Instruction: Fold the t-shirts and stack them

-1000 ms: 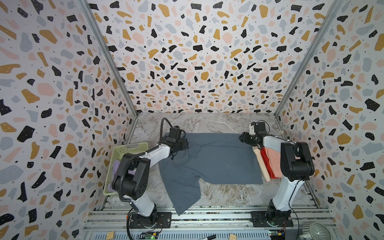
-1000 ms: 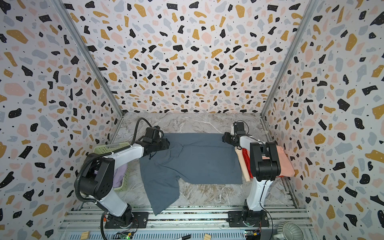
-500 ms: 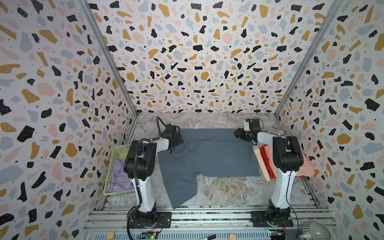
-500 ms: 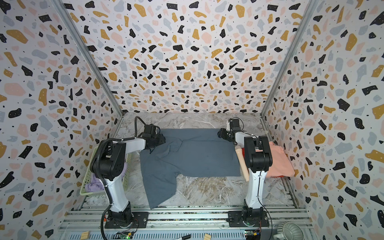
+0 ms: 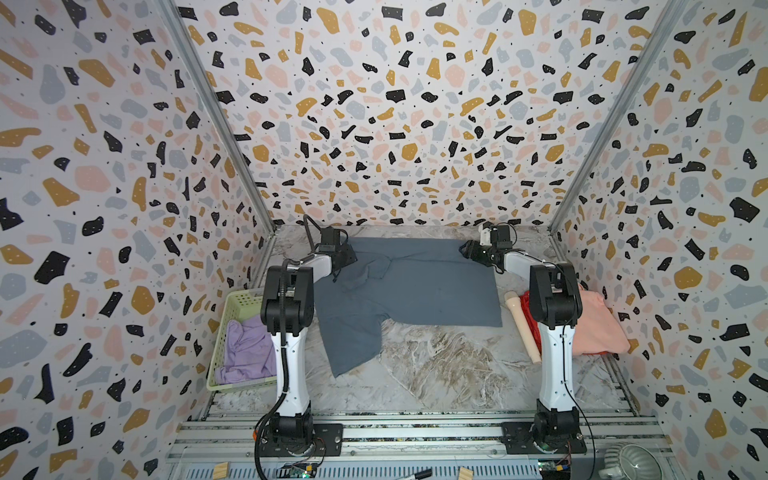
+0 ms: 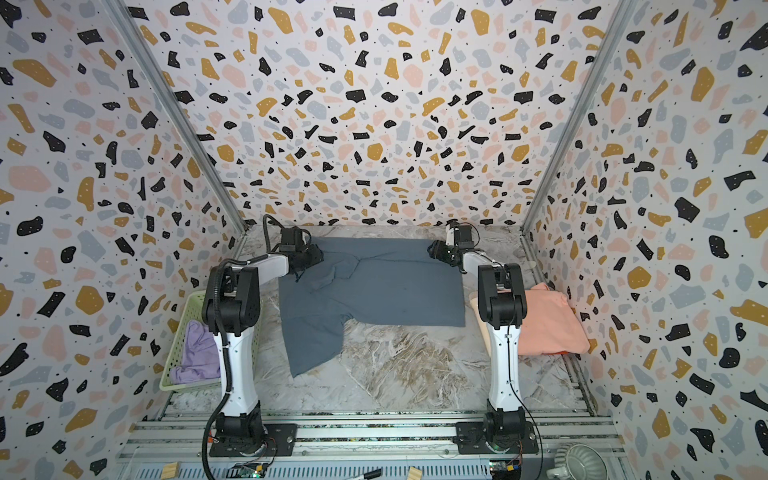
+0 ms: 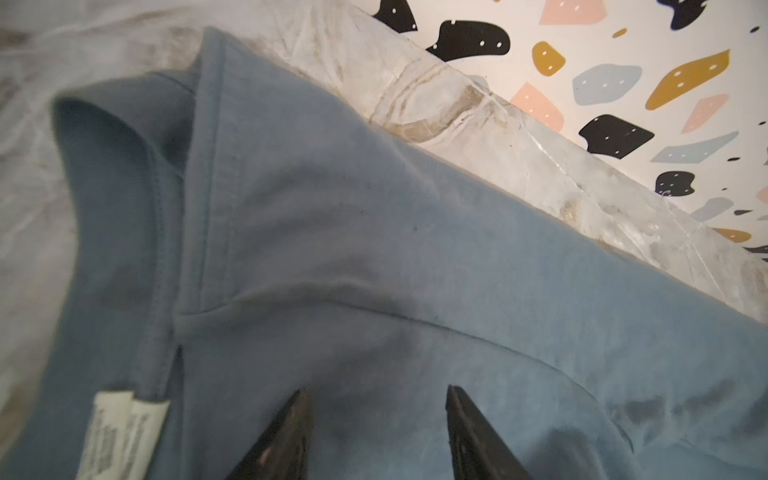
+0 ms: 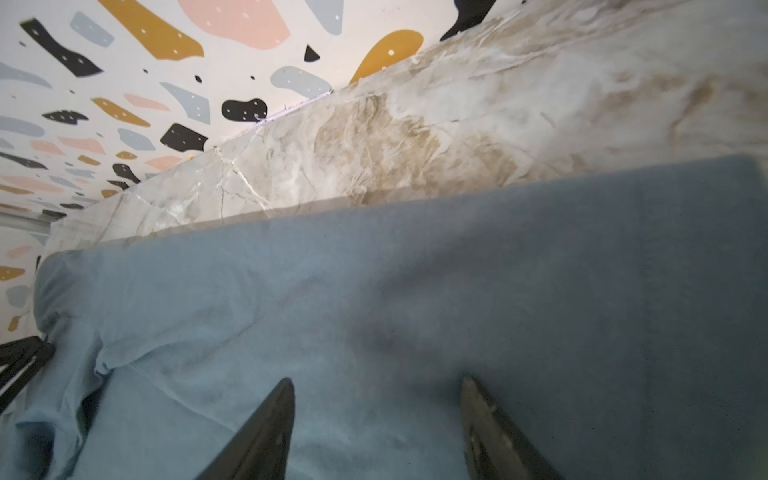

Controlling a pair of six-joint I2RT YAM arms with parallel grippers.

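The marbled bench [image 5: 436, 365] is bare and creased-looking across its near half. An aluminium rail [image 5: 415, 432] along its front edge carries both arm bases.

Just behind the rail on the left stands a pale green basket [image 5: 239, 301]. The lilac t-shirt [image 5: 245, 349] lies crumpled inside it, apparently not yet dealt with.

On the right edge of the bench a stack has begun. The salmon pink t-shirt [image 5: 598, 328] lies folded on top, with a strip of the red t-shirt [image 5: 526, 306] showing beneath it. A cream roll [image 5: 523, 328] lies along the inner side of the stack; I cannot tell what it is.

Farther back, between basket and stack, the blue-grey t-shirt [image 5: 415, 286] is spread crosswise on the bench. Its white neck label [image 7: 124, 432] is at the left end. The near sleeve [image 5: 353, 340] splays toward the rail, while the far sleeve [image 7: 208, 166] looks turned in over the body. I judge its folding barely started, so about half the task remains.

At the shirt's far edge the left fingers [image 7: 282, 440] are spread over the cloth beside the collar. The right fingers [image 8: 270, 432] are spread over the far right corner. Neither pair pinches anything.

Behind them rise terrazzo-print walls [image 5: 395, 104], enclosing the bench on three sides.
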